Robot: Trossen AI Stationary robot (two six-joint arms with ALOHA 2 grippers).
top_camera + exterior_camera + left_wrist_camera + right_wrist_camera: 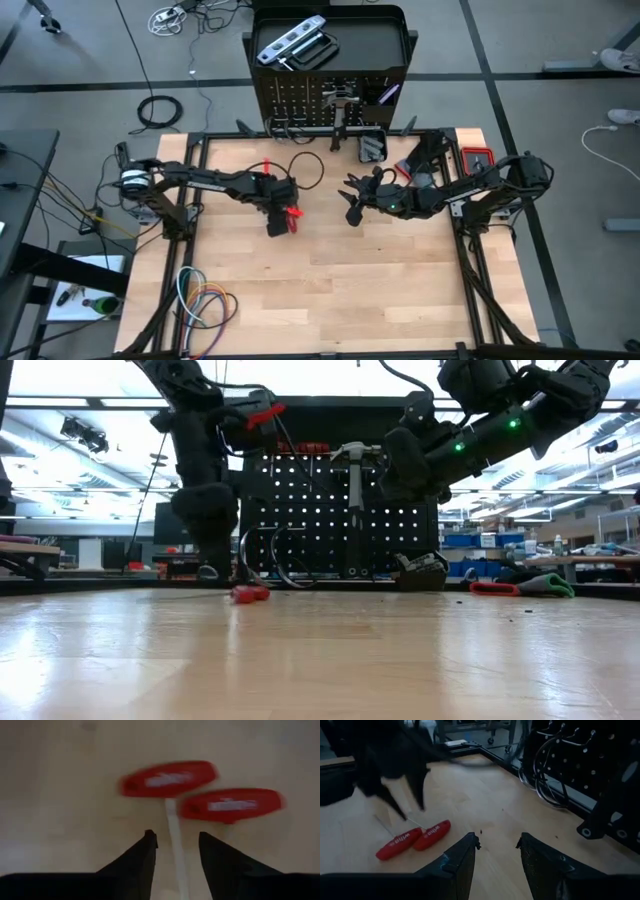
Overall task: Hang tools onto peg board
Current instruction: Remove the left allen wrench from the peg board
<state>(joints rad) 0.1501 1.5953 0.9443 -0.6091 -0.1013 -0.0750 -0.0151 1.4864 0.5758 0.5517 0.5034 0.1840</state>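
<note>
The left gripper (281, 222) sits left of center in the high view, directly over two red-handled tools (290, 215) lying on the wooden table (330, 290). In the left wrist view its fingers (142, 857) stand parted with one thin shaft between them; no grip on the shaft is visible. The red handles (200, 792) lie side by side, touching the table. The right gripper (354, 199) hovers at center right, fingers (462, 860) parted and empty. The peg board (300, 105) stands at the upper center, with a hammer (354, 470) hanging on it.
</note>
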